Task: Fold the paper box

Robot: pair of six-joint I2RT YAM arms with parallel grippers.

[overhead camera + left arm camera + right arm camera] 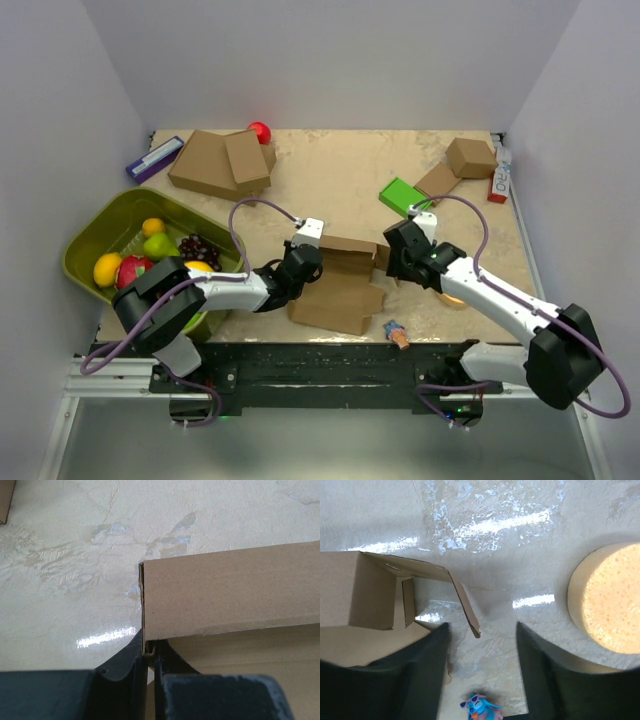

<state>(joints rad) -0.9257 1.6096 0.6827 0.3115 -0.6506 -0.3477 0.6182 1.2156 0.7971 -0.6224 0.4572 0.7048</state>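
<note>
Brown corrugated card, die-cut, makes up the paper box. It lies on the worktop near the front edge, between the two arms. Condition: part-formed. One long wall stands upright along the far side and the base panel lies flat in front of it. At the box's right end a loose flap juts outward at an angle, with a smaller tab behind it.

Observed at the left tool: closed, with the end edge of the upright wall pinched between its fingertips at the box's left end.

Observed at the right tool: jaws wide apart, gripping nothing. It hovers over bare worktop just off the box's right end. The loose flap is close beside one finger; contact cannot be judged.

Other items on the worktop:
- a small blue toy figure and a round yellow sponge-like disc, both near the right tool
- a green tub of fruit at the left edge
- a stacked pair of larger boxes at rear left
- a green block and a small brown box at rear right
</note>
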